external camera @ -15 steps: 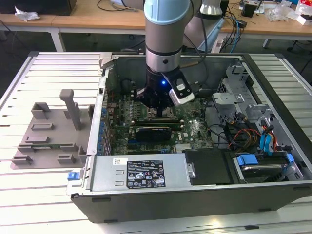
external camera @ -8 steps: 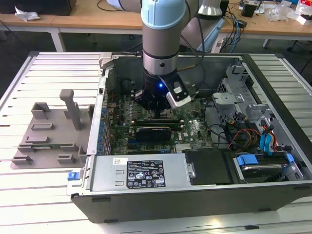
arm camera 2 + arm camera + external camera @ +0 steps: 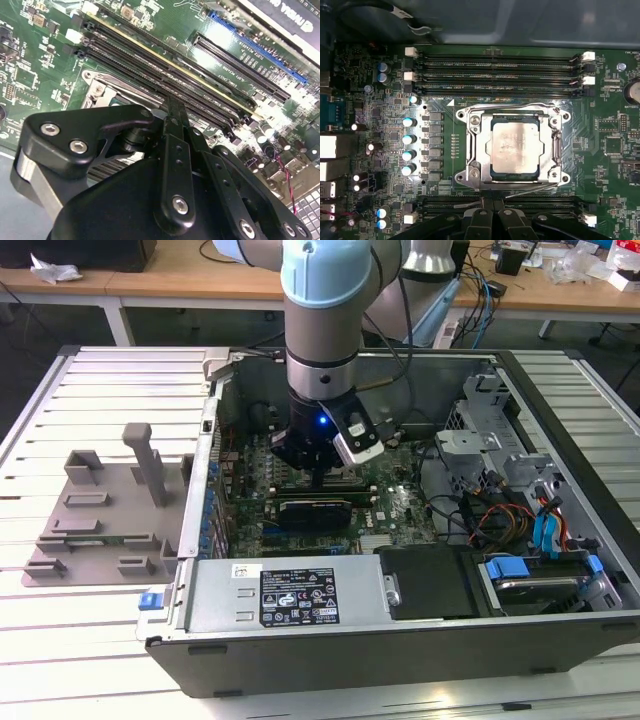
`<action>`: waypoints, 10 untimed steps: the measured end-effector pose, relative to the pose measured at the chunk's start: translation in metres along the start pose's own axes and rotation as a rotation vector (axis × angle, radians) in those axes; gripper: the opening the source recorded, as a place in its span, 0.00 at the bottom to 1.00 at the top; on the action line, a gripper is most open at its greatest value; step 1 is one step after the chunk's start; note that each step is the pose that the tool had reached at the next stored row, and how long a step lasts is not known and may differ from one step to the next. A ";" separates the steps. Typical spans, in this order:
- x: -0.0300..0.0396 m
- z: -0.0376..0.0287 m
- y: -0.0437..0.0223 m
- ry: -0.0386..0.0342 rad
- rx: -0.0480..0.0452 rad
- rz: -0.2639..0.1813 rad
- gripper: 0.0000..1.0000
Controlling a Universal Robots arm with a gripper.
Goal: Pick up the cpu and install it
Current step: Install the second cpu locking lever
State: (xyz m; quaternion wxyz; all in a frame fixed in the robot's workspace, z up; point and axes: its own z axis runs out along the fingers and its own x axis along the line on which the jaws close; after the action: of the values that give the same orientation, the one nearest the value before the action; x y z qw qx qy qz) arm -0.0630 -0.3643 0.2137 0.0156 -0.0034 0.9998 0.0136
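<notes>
In the first wrist view the cpu (image 3: 515, 145), a square chip with a silvery top plate, lies flat inside the metal-rimmed socket frame (image 3: 470, 145) on the green motherboard (image 3: 620, 145). My gripper (image 3: 493, 202) is beside the socket, over the memory slots, with its fingers closed together and nothing between them. From the exterior view the gripper (image 3: 318, 480) reaches down into the open computer case (image 3: 200, 500), low over the middle of the board. The second wrist view looks along the shut gripper (image 3: 172, 107) with a corner of the socket frame (image 3: 107, 90) just past it.
Rows of memory slots (image 3: 495, 70) flank the socket. A dark expansion card (image 3: 315, 510) lies just in front of the gripper. The power supply (image 3: 290, 595), drive bays (image 3: 530, 570) and cables (image 3: 480, 520) fill the case. A grey plastic fixture (image 3: 100, 510) stands on the slatted table at the exterior view's left.
</notes>
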 end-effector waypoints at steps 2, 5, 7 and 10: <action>0.0020 0.0002 0.0001 -0.0002 -0.0001 0.000 0.11; 0.0054 0.0001 0.0000 0.0000 -0.0001 0.000 0.11; 0.0095 -0.0001 -0.0001 -0.0003 0.0000 0.000 0.11; 0.0130 -0.0002 -0.0012 -0.0006 -0.0001 0.000 0.11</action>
State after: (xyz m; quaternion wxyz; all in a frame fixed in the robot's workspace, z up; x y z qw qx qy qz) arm -0.0760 -0.3656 0.2134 0.0159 -0.0035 0.9998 0.0137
